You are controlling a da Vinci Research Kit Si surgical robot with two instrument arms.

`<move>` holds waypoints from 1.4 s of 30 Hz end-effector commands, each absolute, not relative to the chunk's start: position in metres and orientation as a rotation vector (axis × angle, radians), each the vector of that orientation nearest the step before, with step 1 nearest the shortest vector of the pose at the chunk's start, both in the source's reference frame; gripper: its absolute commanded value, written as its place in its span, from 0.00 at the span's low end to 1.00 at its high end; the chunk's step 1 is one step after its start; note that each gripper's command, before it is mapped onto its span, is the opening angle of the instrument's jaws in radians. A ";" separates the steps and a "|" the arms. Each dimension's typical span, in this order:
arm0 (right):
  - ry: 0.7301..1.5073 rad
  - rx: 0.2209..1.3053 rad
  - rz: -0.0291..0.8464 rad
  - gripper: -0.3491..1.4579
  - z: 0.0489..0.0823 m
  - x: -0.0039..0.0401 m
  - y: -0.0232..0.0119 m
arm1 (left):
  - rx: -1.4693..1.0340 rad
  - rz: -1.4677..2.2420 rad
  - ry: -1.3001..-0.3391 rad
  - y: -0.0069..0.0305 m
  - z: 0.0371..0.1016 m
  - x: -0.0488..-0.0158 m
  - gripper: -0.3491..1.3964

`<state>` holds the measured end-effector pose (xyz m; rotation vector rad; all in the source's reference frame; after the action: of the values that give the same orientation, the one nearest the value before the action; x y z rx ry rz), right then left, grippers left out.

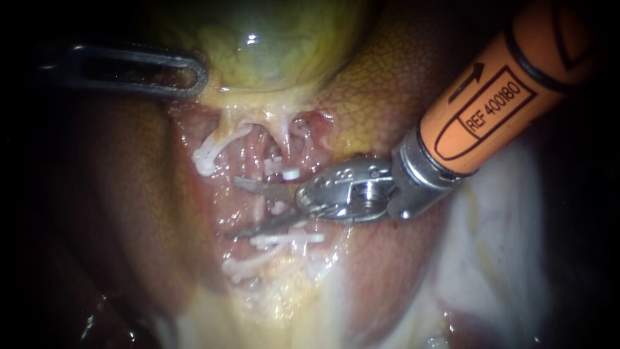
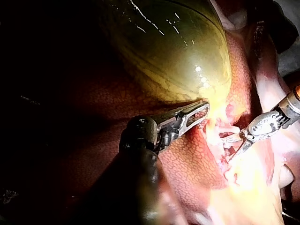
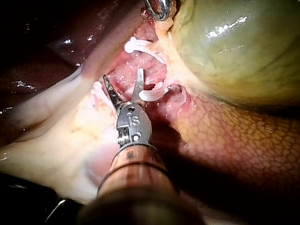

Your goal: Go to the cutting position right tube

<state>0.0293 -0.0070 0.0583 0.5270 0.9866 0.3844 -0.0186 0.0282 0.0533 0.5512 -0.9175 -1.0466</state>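
Note:
My right instrument (image 1: 242, 208) comes in on an orange shaft and ends in two thin blades that stand open. They straddle the reddish tissue bed below the gallbladder (image 1: 271, 39), where the right tube (image 1: 282, 139) runs down. White clips sit on this tube just above the upper blade (image 1: 290, 173) and just below the lower blade (image 1: 287, 239). Another clip (image 1: 206, 158) crosses the left tube. In the right wrist view the open blades (image 3: 123, 82) lie beside a white clip (image 3: 150, 96). My left instrument (image 1: 161, 71) holds the gallbladder's lower edge, its jaws (image 2: 197, 115) shut on it.
Brown mottled liver (image 1: 381, 97) surrounds the dissected bed. Pale yellowish fat and membrane (image 1: 491, 245) lie below and to the right. A further clip (image 1: 242, 268) sits low in the bed.

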 end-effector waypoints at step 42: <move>0.978 0.627 0.420 0.82 0.0565 0.0203 -0.0065 | 0.551 -1.047 -0.918 0.0282 0.0534 -0.0187 0.00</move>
<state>0.0203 -0.0063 0.0568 0.6316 0.9761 0.4300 -0.0187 0.0282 0.0534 0.5507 -0.9177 -1.0468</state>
